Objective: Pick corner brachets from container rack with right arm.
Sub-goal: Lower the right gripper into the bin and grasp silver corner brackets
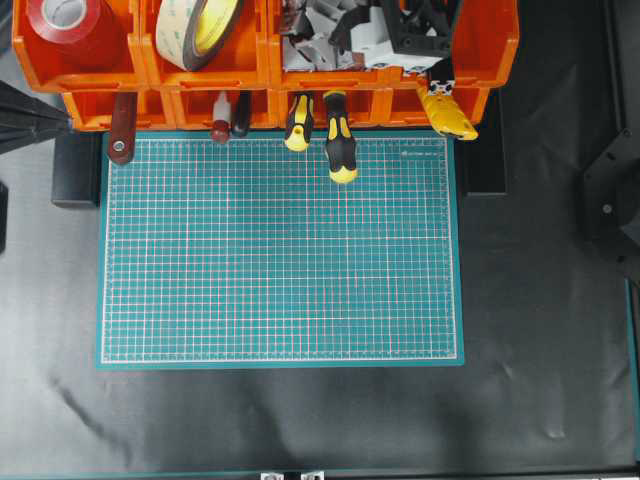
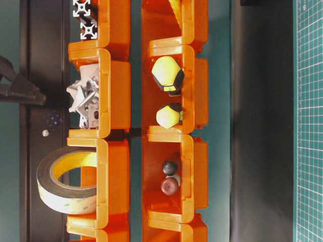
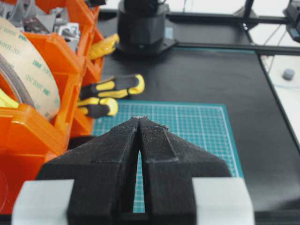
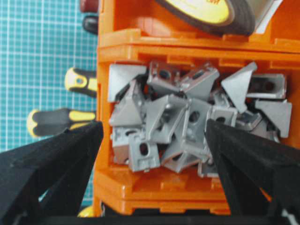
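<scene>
Hovering over the container rack (image 4: 140, 187), my right gripper (image 4: 154, 140) points down at the heap of corner brachets (image 4: 187, 117); my fingers (image 4: 56, 159) are spread wide apart, one on each side of the pile, gripping nothing; the brachets lie jumbled in an upper-tier bin, silver-grey, between the tape bin and the next; from overhead my right arm (image 1: 410, 30) sits above that upper bin; yellow-and-black screwdrivers (image 1: 340, 145) poke out of the lower tier onto the green mat (image 1: 280, 260); my left gripper (image 3: 139, 123) hangs to the left of the mat beside the rack, its fingers pressed together, empty.
</scene>
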